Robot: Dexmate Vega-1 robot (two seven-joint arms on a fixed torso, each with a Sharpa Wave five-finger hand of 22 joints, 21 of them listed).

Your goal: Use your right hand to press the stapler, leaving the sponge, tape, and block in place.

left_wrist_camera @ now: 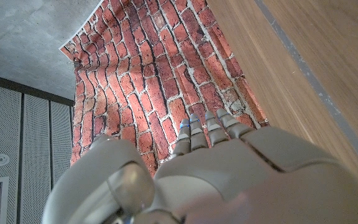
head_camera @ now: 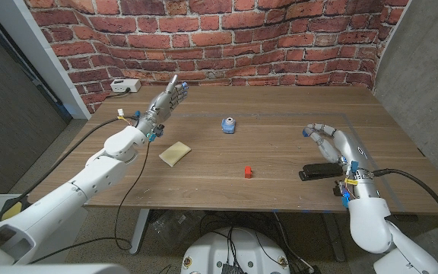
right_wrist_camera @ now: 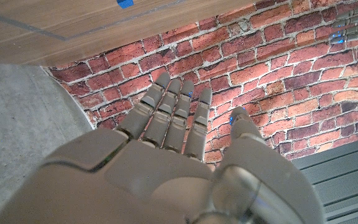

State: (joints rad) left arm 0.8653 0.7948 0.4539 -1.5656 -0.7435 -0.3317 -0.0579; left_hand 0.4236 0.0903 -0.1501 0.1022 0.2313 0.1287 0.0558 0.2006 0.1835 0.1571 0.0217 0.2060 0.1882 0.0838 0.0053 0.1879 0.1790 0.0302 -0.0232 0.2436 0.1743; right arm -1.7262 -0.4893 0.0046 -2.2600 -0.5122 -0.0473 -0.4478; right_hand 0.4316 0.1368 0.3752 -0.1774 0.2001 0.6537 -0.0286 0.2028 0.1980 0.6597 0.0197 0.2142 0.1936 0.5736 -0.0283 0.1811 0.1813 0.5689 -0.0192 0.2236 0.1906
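On the wooden desk (head_camera: 280, 164) my open, empty right robot hand (head_camera: 333, 142) hovers beside the stiff black stapler (head_camera: 324, 171), which I judge best pressed on top.

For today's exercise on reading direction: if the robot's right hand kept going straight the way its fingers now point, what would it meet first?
Probably nothing on the table: the right hand, above the stapler, points toward the far table edge and brick wall. Depth is uncertain.
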